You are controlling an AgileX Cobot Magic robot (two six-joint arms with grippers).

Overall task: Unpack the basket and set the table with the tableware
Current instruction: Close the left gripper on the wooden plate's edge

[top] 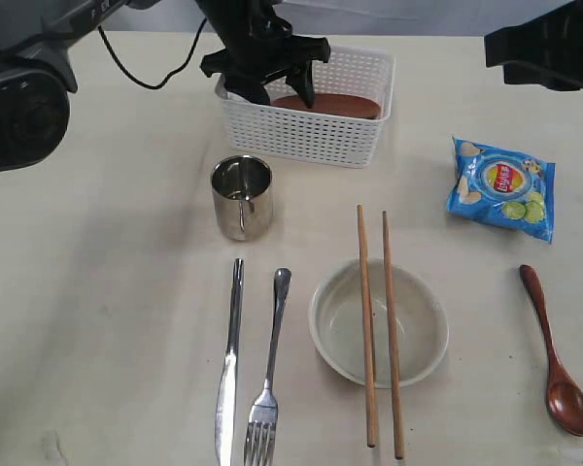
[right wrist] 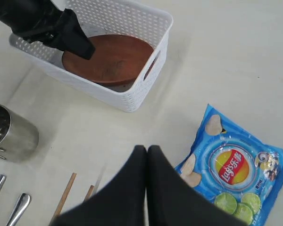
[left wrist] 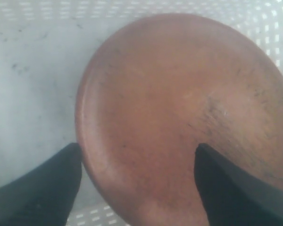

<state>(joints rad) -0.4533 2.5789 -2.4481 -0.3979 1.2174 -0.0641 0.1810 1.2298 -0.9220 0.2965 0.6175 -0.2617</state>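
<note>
One piece left to unpack: brown round plate (left wrist: 179, 108), flat on the floor of the white perforated plastic basket (top: 306, 136), rim lying between the left jaws.
Left gripper (top: 282, 95): down inside the basket, jaws spread wide, one finger outside the plate's rim, the other over its face; contact with the plate too close to call.
Right gripper (right wrist: 147, 153): jaws pressed together, holding nothing, well apart from the basket, blue chips bag (right wrist: 236, 174) near the tips.
Step in hand, by judgement: closing on the plate's rim, then lifting it clear.
Risk one: shallow rim slipping out of the pinch; cause, a bite too near the edge of a smooth surface.
Risk two: plate tipping, catching a basket wall on the way up and dragging the basket along; cause, tight quarters around the spread jaws.
Risk three: knocking over the steel cup (top: 241, 197), upright just outside the basket wall nearest the left jaws; cause, a low carry toward the place setting.
Count on the cream tabletop (top: 107, 291): one steel cup, one off-white round bowl (top: 338, 325), two wooden chopsticks (top: 366, 291) laid across the bowl, one reddish-brown wooden spoon (top: 559, 359), one steel knife (top: 229, 369), one steel fork (top: 270, 369), one chips bag.
Count elsewhere: one basket, one plate inside it, two grippers.
</note>
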